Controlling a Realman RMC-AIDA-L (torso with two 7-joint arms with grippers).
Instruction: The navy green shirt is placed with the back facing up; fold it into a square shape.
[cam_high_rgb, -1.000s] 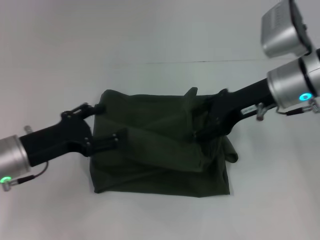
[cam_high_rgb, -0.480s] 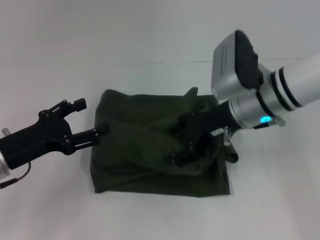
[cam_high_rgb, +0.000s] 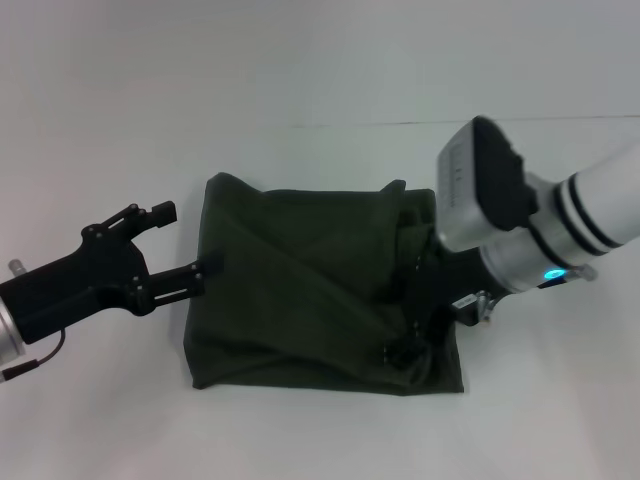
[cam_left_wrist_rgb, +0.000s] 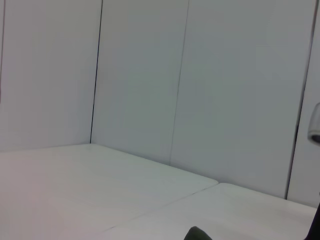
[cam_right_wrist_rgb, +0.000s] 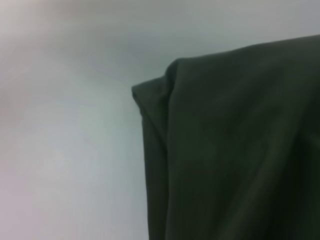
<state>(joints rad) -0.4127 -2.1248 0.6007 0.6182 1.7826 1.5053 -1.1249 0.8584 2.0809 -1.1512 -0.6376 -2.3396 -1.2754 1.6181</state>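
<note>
You can make out the right gripper (cam_high_rgb: 408, 345), its dark fingers faint against the navy green shirt (cam_high_rgb: 300, 290) at its near right corner, while your left gripper (cam_high_rgb: 182, 245) hangs spread wide, empty, beside the shirt's left edge (folded roughly square on the white table (cam_high_rgb: 300, 60)).

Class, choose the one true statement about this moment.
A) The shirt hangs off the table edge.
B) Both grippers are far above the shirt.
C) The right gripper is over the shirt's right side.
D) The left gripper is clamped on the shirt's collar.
C: the right gripper sits low over the right side of the navy green shirt, while the left gripper is open at its left edge.
</note>
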